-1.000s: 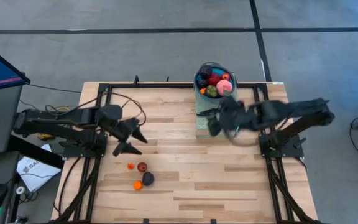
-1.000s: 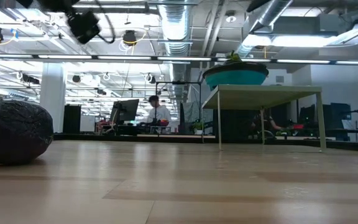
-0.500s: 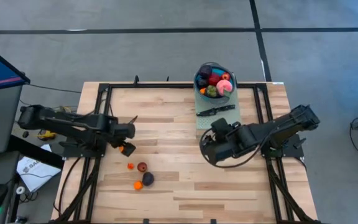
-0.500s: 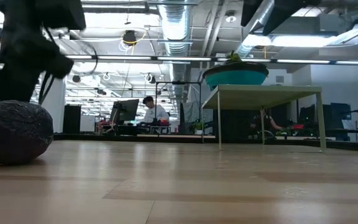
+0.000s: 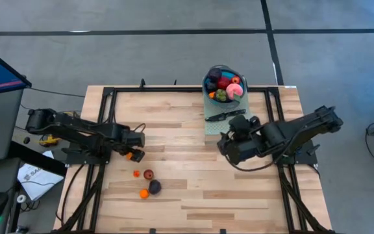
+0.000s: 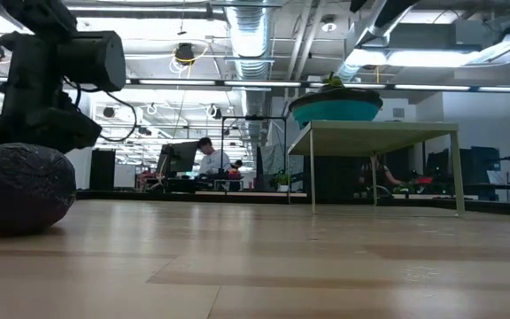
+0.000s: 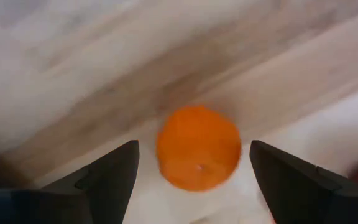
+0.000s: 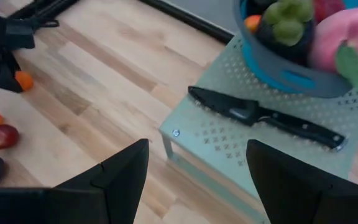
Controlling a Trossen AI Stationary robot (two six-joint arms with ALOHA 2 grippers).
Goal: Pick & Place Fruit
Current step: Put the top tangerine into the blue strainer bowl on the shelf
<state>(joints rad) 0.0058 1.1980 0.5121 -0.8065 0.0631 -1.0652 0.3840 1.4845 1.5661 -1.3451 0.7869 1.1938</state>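
Observation:
A small orange fruit [image 7: 197, 148] lies on the wooden table, between the fingers of my open left gripper [image 7: 194, 186]. The fingers stand on either side of it with gaps. In the high view this gripper [image 5: 135, 151] is left of centre, with the orange fruit [image 5: 130, 155] at its tip. A tiny orange piece [image 5: 136, 173], a red one [image 5: 149, 174], a dark purple one [image 5: 154, 186] and another orange one [image 5: 144, 193] lie nearer the near edge. My open right gripper [image 5: 229, 143] hovers near the green stand [image 5: 211, 127]. The blue bowl [image 5: 223, 84] holds red, pink and green fruit.
A black knife [image 8: 266, 115] lies on the perforated green stand [image 8: 216, 143] in front of the bowl [image 8: 291, 78]. In the low view the dark purple fruit [image 6: 20, 188] sits close at the left. Bare wood stretches across the table's middle and right.
My left gripper has come down toward the table and now stands low around the orange fruit. My right gripper has drawn back from the stand toward the near edge, then returned partway. The fruit on the table has kept still.

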